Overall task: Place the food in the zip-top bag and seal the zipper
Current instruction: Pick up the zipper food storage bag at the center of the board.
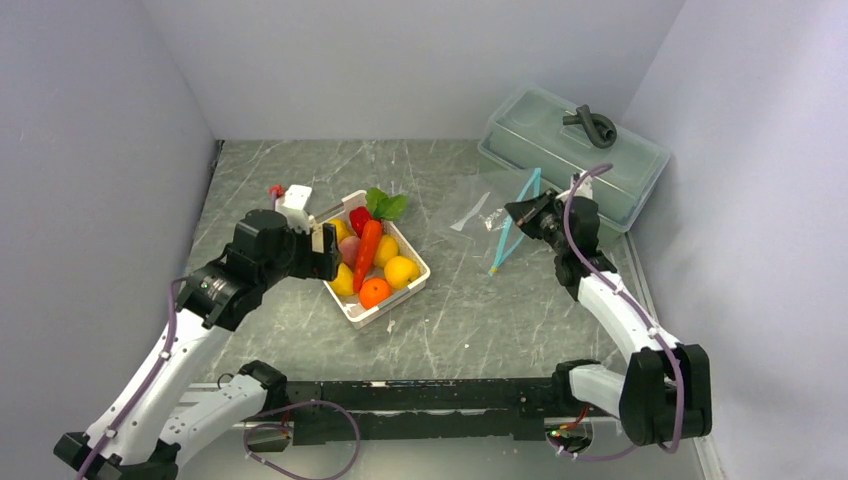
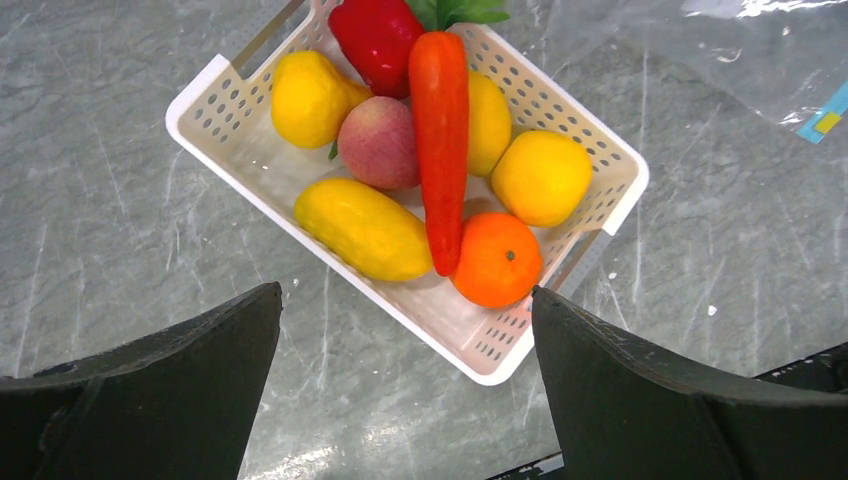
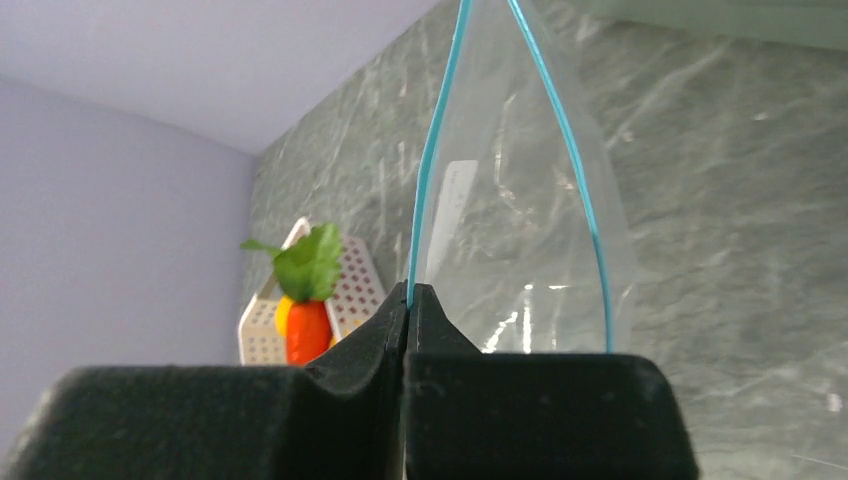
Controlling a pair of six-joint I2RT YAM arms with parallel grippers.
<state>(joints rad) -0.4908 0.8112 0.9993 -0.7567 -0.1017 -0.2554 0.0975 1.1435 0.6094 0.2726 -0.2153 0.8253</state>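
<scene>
The food lies in a white slotted basket (image 1: 412, 285): an orange carrot (image 1: 367, 253) with green leaves, a red pepper (image 1: 359, 219), yellow lemons (image 1: 401, 271), an orange (image 1: 374, 292) and a peach (image 2: 378, 142). My left gripper (image 1: 325, 252) is open and empty, hovering over the basket's near-left rim (image 2: 330, 272); its midpoint in the left wrist view (image 2: 405, 300) is below the carrot (image 2: 440, 140). My right gripper (image 1: 520, 212) is shut on one side of the teal zipper (image 1: 508, 235) and holds the clear zip-top bag (image 1: 482, 212) with its mouth gaping. The right wrist view shows the gripper (image 3: 408, 290), zipper (image 3: 432, 160) and bag (image 3: 520, 220).
A grey-green lidded box (image 1: 560, 155) with a dark looped object (image 1: 590, 124) on its lid stands at the back right, just behind the right gripper. Walls close in the left, back and right sides. The arm bases and a black rail run along the near edge.
</scene>
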